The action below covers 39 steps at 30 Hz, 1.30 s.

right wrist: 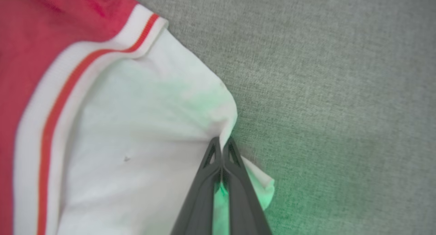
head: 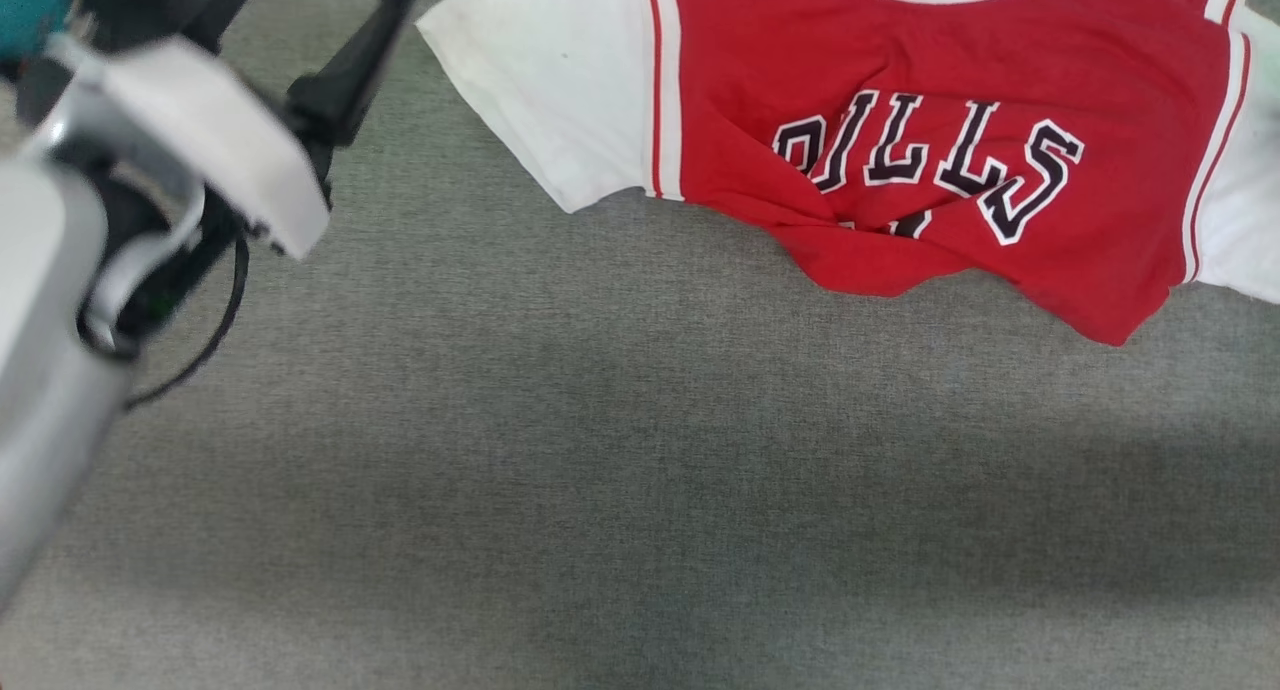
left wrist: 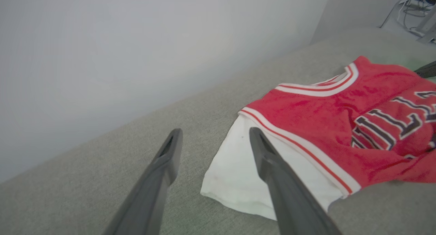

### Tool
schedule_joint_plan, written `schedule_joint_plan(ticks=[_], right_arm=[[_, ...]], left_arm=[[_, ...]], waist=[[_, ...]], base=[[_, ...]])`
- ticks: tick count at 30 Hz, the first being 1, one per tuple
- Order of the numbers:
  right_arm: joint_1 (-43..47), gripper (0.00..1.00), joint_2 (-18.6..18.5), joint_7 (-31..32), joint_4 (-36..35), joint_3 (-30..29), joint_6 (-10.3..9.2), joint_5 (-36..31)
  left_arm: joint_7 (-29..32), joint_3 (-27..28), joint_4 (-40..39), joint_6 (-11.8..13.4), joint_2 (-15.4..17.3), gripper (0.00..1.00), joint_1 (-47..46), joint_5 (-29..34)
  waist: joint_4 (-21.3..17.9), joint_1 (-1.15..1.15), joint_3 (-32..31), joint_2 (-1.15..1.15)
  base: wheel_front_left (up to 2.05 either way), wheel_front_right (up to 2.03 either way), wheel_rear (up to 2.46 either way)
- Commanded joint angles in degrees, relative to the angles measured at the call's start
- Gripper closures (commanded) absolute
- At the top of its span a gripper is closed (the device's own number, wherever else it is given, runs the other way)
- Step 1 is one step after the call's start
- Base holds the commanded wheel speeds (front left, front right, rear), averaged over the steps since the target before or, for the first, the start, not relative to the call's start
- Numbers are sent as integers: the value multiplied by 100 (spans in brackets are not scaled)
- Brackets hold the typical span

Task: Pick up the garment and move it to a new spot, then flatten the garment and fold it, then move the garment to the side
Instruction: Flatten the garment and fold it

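One table (head: 600,470) under a grey woven covering takes up most of the head view. In the left wrist view we note a pale wall (left wrist: 136,41) running along its far side.

The garment (head: 930,90) lies chest up on the far part of the table, right of centre in the head view. Its collar points away from the robot. The red body is rumpled along its near edge, and folds there cut across the chest.

The pale left forearm (head: 60,300) stands at the left edge of the head view, well above the table.

We find the left hand (left wrist: 215,134) released and carrying nothing, its two dark fingers spread wide. It hangs near the outer edge of the left white sleeve (head: 560,80); neither finger touches the cloth.

The right hand (right wrist: 223,143) is clenched on the garment. Its fingertips pinch the outer edge of the other white sleeve (right wrist: 136,143), and the cloth gathers into a peak at the pinch. A green glow tints the fabric there.

Navy letters (head: 930,160) outlined in white cross the chest, partly creased. White-and-red striped trim (head: 660,80) borders each sleeve seam.
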Motion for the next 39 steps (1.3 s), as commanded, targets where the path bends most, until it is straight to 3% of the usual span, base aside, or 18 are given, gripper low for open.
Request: schedule_joint_plan(ticks=[1, 8, 16, 20, 21, 23, 24, 25, 26, 34, 39], right_arm=[[96, 100, 152, 84, 72, 175, -4, -26], [-109, 100, 248, 81, -128, 372, -4, -48], [-236, 100, 409, 28, -295, 647, -2, -30], [-255, 100, 462, -6, -303, 762, -2, -6], [-264, 100, 469, -23, -300, 780, -2, 4], [-305, 100, 477, -43, -308, 809, -1, 22], [-330, 100, 476, -60, -312, 815, 0, 29], [-330, 100, 476, -60, -312, 815, 0, 29], [-356, 100, 473, -69, -312, 823, 0, 40], [-563, 100, 391, -452, -451, 711, 5, 93], [-813, 100, 62, -850, -621, 312, -4, 157]], left_arm=[[280, -199, 163, -2, 66, 0, -267, -276], [2188, -1749, 1102, 0, 80, 0, -1783, -1756], [2968, -2580, 2029, 0, 60, 0, -2636, -2265], [3424, -2768, 2261, -1, -75, 0, -2586, -2900], [3566, -2831, 2223, -1, -98, 8, -2568, -3048], [3778, -2897, 2099, -2, -108, 54, -2548, -3345], [3839, -2923, 1995, -2, -101, 89, -2544, -3469], [3839, -2923, 1995, -2, -101, 89, -2544, -3469], [3838, -2924, 1918, -3, -80, 100, -2552, -3546], [2574, -2922, 1901, -1, 71, 100, -2826, -3294], [1589, -2820, 1951, -1, 36, 100, -2915, -3369]], waist=[[-62, 0, 83, 0], [-197, 0, 324, 0], [-390, 0, 547, 0], [-433, 0, 583, 0], [-435, 0, 582, 0], [-429, 0, 574, 0], [-426, 0, 570, 0], [-426, 0, 570, 0], [-422, 0, 568, 0], [-427, 0, 440, 0], [-420, 0, 215, 0]], base=[[0, 0, 0], [0, 0, 0], [0, 0, 0], [0, 0, 0], [0, 0, 0], [0, 0, 0], [0, 0, 0], [0, 0, 0], [0, 0, 0], [0, 0, 0], [0, 0, 0]])
